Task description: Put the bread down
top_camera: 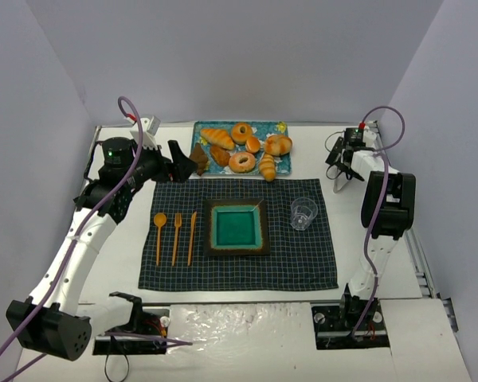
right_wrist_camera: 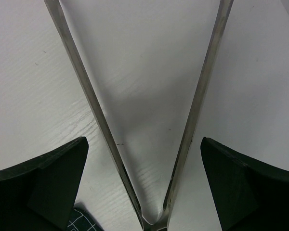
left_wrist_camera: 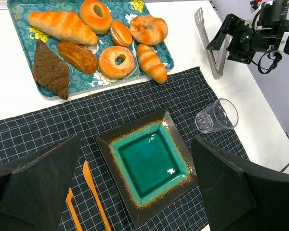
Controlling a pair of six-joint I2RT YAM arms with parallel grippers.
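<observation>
At the right end of the blue floral tray [left_wrist_camera: 89, 79], the round bun [left_wrist_camera: 148, 29] lies among the other pastries [left_wrist_camera: 116, 61], well apart from the teal plate [left_wrist_camera: 149, 161]. My right gripper [right_wrist_camera: 144, 163] straddles the metal tongs [right_wrist_camera: 89, 91], fingers wide, gripping nothing; my left gripper [left_wrist_camera: 135, 183] hovers wide too. I judge picking up the tongs is the step in hand: the next move calls for closing squarely on both arms.

So I'm looking at a dark checked placemat [top_camera: 303, 263] carrying a teal square plate [top_camera: 237, 227], with an orange spoon [top_camera: 159, 235], fork [top_camera: 176, 237] and knife [top_camera: 192, 237] lying left of it and a clear cup [top_camera: 303, 213] standing right. Behind, a patterned tray [left_wrist_camera: 17, 45] is holding a chocolate croissant [left_wrist_camera: 50, 70]; metal tongs [left_wrist_camera: 208, 48] are lying on the table [top_camera: 119, 270].
</observation>
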